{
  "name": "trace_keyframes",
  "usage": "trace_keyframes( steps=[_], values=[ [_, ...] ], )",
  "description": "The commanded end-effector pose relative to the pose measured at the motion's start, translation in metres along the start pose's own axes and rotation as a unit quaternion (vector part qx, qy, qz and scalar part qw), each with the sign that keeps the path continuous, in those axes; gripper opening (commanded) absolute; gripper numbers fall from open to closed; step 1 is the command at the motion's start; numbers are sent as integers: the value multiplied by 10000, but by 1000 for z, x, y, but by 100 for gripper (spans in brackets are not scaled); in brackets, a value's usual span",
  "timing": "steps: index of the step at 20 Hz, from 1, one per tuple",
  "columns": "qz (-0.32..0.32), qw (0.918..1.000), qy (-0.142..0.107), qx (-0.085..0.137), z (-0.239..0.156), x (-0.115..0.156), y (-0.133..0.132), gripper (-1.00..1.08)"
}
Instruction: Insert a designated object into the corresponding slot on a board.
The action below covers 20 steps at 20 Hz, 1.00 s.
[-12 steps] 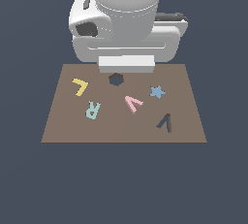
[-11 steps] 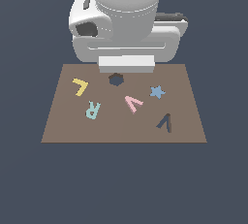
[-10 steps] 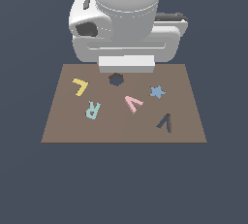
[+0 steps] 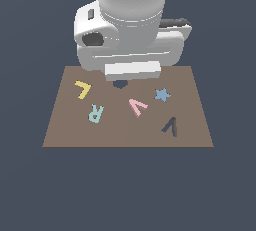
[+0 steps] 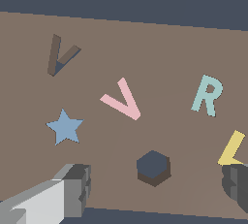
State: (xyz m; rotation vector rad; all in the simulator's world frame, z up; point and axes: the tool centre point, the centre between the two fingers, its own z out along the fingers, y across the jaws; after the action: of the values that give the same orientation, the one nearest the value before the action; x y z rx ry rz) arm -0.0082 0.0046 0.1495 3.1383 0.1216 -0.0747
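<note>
Hovering gripper over board's far edge, fingers spread, holding nothing | pink V flat mid-board, between R and star | V slot near it, unfilled

Simulator render, seemingly: flat board, blank backdrop.

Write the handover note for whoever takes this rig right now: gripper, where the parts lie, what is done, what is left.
Gripper: open, holding nothing, above the board near the dark hexagonal hole.
Pink V: lying flat on the board, mid-board, not yet touched.
V slot: empty, toward the exterior view's right of the pink V, near the front edge.
Also on the board: blue star, teal R, yellow L.
Done: nothing yet.
Left: grasp the pink V, carry it to the slot, align, insert.
</note>
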Motion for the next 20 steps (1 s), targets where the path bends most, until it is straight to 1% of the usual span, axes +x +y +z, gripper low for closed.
trace_keyframes(
  steps=[1,6,10,13,20],
  values=[
    [-187,9998,9,-4,5,2,0,100],
    [-728,9973,43,-16,20,8,-1,100],
    [-1304,9914,78,-30,35,15,-3,100],
    [-1811,9834,110,-42,48,21,-5,100],
    [-2787,9602,171,-67,75,33,-11,100]
  ],
)
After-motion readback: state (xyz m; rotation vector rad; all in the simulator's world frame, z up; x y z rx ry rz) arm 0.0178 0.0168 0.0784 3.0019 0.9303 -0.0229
